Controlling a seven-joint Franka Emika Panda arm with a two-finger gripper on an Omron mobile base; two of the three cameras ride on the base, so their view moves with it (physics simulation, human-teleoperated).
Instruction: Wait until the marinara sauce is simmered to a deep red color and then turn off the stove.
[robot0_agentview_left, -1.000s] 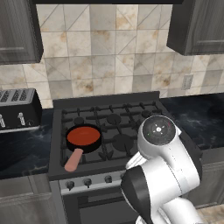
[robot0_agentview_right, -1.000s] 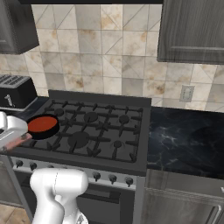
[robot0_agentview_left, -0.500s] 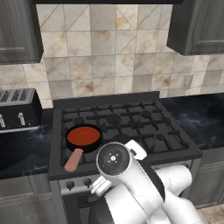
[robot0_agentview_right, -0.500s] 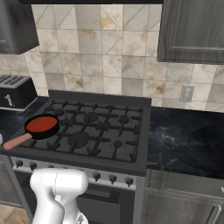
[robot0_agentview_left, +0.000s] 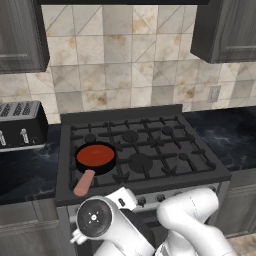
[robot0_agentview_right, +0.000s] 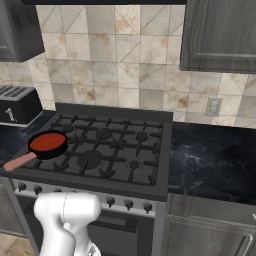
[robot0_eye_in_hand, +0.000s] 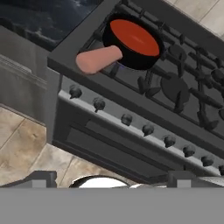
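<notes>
The marinara sauce (robot0_agentview_left: 95, 155) is a flat orange-red disc in a small black skillet on the stove's front left burner. It also lies at the left of the right base view as the sauce (robot0_agentview_right: 48, 142) and at the top of the hand view as the sauce (robot0_eye_in_hand: 133, 36). The skillet's tan-pink handle (robot0_eye_in_hand: 98, 59) sticks out over the stove's front edge. The stove (robot0_agentview_left: 150, 150) is dark grey with black grates. Its silver strip carries several dark knobs (robot0_eye_in_hand: 126, 119). My gripper (robot0_eye_in_hand: 113, 178) hangs low in front of the stove, below the knobs, open with nothing between its fingers.
A silver-and-black toaster (robot0_agentview_left: 20, 125) stands on the dark counter left of the stove. Dark marbled counter (robot0_agentview_right: 215, 160) runs to the right. Grey cabinets hang above on both sides. Tan floor tiles (robot0_eye_in_hand: 26, 148) lie below the oven front.
My arm has swung down and to the left, from over the stove's right front to low before the oven door. The skillet and sauce have not moved.
</notes>
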